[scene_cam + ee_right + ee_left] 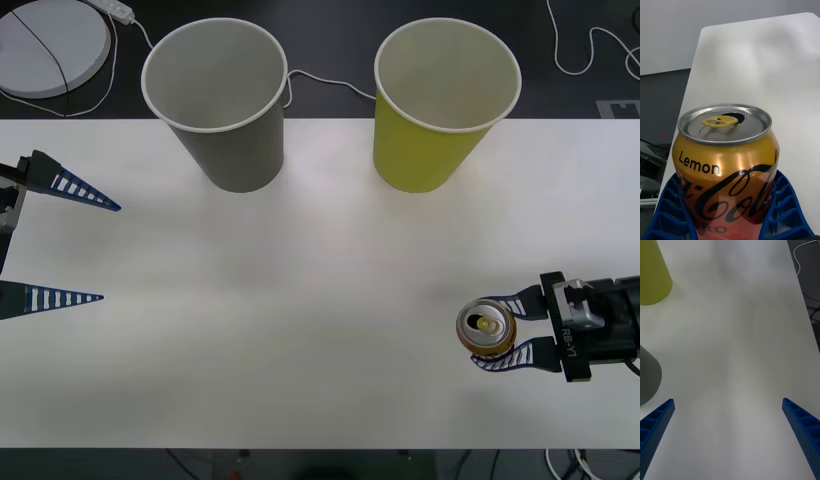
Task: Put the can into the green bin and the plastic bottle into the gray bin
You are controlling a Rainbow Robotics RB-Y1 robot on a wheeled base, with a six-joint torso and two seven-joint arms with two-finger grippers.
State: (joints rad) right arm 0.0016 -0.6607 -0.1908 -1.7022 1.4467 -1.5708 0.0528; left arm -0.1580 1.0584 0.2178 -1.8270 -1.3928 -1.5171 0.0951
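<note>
Can (487,329) is held upright above the white desk (300,300), near the robot's right front edge, pull tab up and mouth already open. Right wrist view shows a gold-orange body with "Lemon" lettering, red low down. Right claw (497,331) is clenched on it, blue ribbed fingers (784,210) hugging both sides low on the body. Green bin (445,105) sits at the far edge, well apart from the can; gray bin (218,100) stands beside it toward the robot's left. Left claw (68,245) idles released at the left edge, fingers spread wide, nothing between them. No plastic bottle seen on the desk.

Risks, as judgement: grip is low on a smooth round can, so it could tilt or slip in the lift. Open mouth means any leftover liquid spills if tipped. Bins are light paper cups; clipping the green bin's rim on approach could knock it over. The bins are neighbours, so drifting left risks the wrong one.
</note>
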